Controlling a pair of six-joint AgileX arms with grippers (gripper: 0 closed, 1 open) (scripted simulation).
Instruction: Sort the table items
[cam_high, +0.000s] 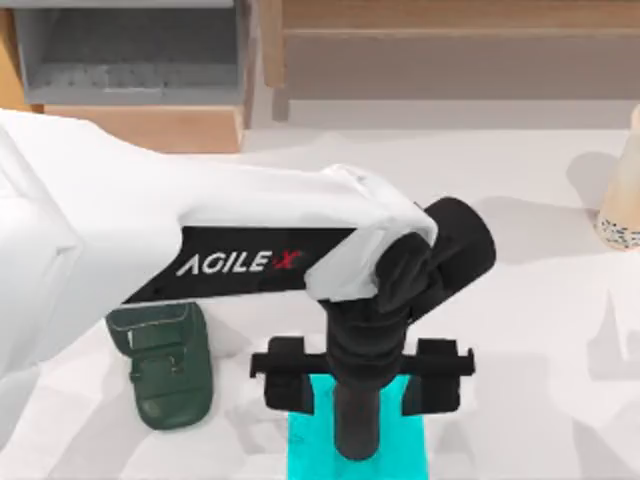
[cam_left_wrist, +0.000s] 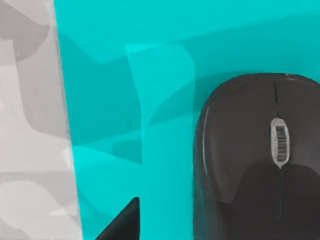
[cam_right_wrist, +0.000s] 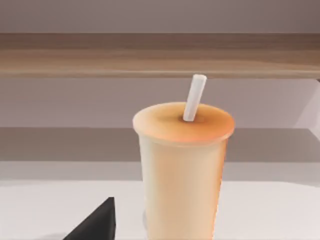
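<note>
Item 1, computer mouse (cam_left_wrist: 255, 160): small, black, oval, scroll wheel on top. It lies on a teal mat (cam_high: 300, 455) at the near middle of the worktop (cam_high: 520, 300), directly under the left gripper (cam_high: 358, 415). Judged light, rigid and smooth-shelled, likely slippery; best pinched across its two long flanks, low on the body.

Item 2, cup (cam_right_wrist: 182, 170): cream, tapered, with a straw (cam_right_wrist: 194, 97), upright at the worktop's right edge; its speckled base (cam_high: 620, 235) shows from above. Judged light, thin-walled and easy to tip; take it at mid-height, with gentle pressure.

Item 3, dark green holder (cam_high: 165, 365): stands on the worktop left of the mat, under the left arm.

Left gripper: poised over the mat and mouse, jaws spread wide, holding nothing.

Right gripper: faces the cup from close by; whether its jaws are open or closed cannot be told.

Backdrop: a grey bin (cam_high: 130, 50) and a wooden shelf (cam_high: 450, 40) along the far edge.
</note>
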